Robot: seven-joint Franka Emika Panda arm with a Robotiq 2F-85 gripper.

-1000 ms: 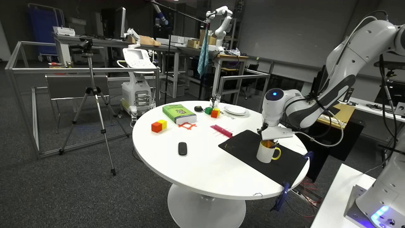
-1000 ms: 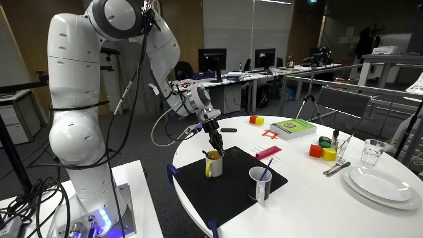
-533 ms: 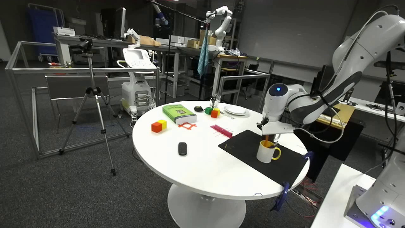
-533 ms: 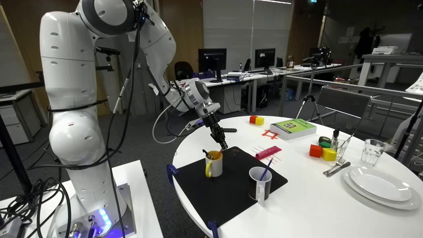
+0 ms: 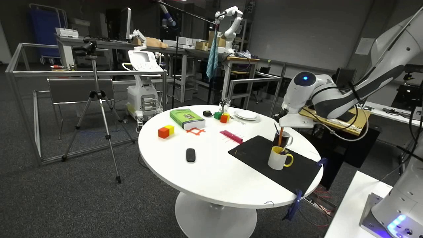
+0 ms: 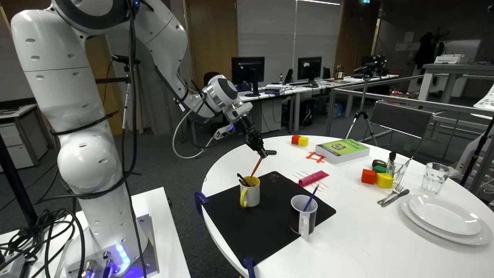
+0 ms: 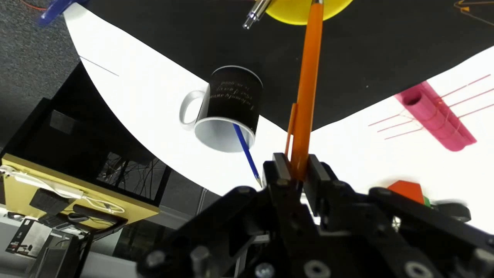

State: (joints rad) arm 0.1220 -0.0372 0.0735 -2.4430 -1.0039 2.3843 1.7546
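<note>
Read from left to right in an exterior view, around the yellow-lined mug (image 6: 252, 197), a blue clamp (image 6: 199, 202) comes first, left of the mug on the rim of the table (image 6: 362, 247). Dark pens (image 6: 242, 180) lean out of the mug itself, crowding part of its mouth. The orange pen (image 7: 308, 73) slants at that mouth too, its upper part pinched firmly by the gripper (image 7: 299, 170) (whether its lower tip is inside the mug or just above it, I cannot tell). Beyond the mug lie a black oblong object (image 6: 271, 152) and red and yellow blocks (image 6: 303, 141). Right of the mug and nearer the camera, at the edge of the black mat (image 6: 247, 231) under both, stands a dark cup (image 6: 303, 214) with a blue pencil (image 6: 310, 197) in it, the closest upright obstacle to the mug. A pink piece (image 6: 313, 177) lies right of the mug, just off the mat; well apart from the mug, farther right, are a green book (image 6: 342, 149), red, yellow and green cubes (image 6: 383, 180), a knife and fork (image 6: 396, 197), a tumbler (image 6: 435, 177) and white plates (image 6: 436, 212).

The arm (image 6: 170, 42) rises left of the mug, bends high up, and slopes down rightward to a tilted wrist; the gripper points downward, its jaws above and slightly right of the mug's rim.
</note>
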